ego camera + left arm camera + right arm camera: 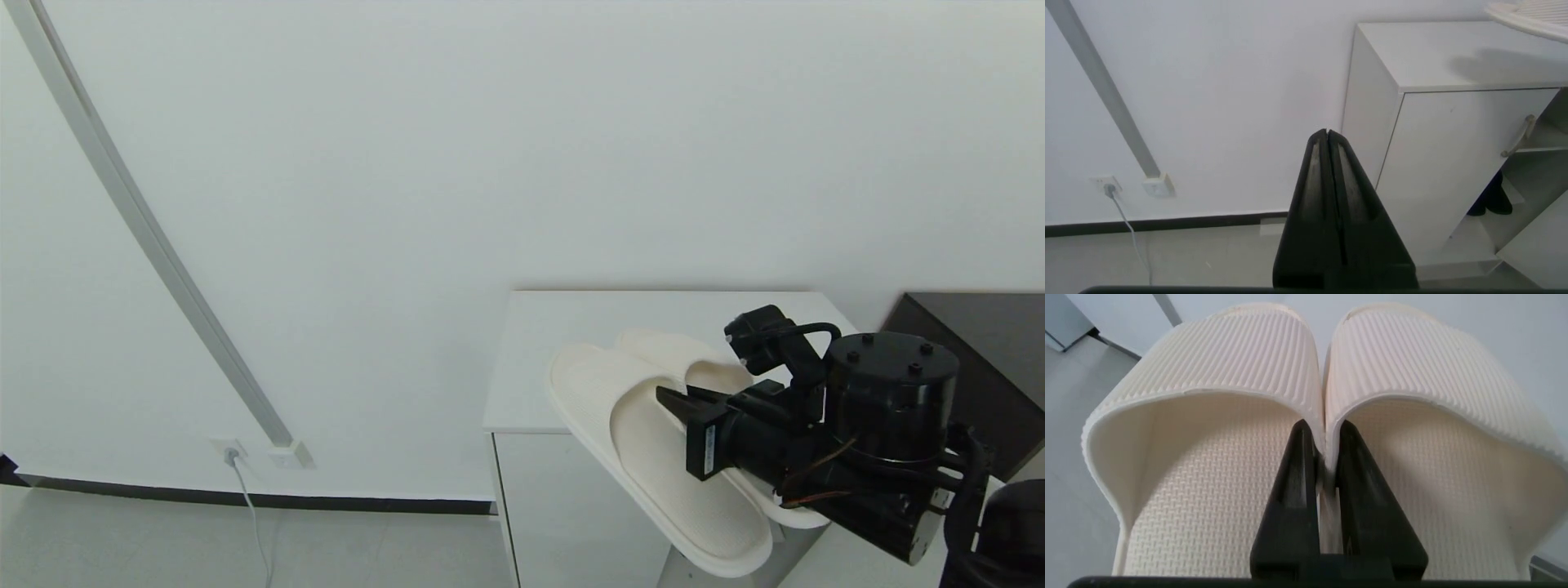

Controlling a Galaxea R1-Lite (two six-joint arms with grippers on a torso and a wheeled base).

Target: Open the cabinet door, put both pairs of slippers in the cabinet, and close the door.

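Observation:
A pair of cream slippers (645, 416) hangs tilted over the front edge of the white cabinet (555, 343), toes over its top. My right gripper (676, 406) is shut on their adjoining inner edges, pinching both slippers (1217, 457) together between its fingers (1300, 457). In the left wrist view, my left gripper (1328, 155) is shut with nothing in it, low and to the left of the cabinet (1429, 106). The left door (1454, 163) with its handle (1519, 135) is closed. Beside it the inside shows, with dark shoes (1490, 200) on a shelf.
A white wall stands behind the cabinet, with a slanted grey strip (147, 229) and a socket with a cable (233, 453) low on the left. A dark surface (988, 359) adjoins the cabinet on the right. Bare floor lies to the left.

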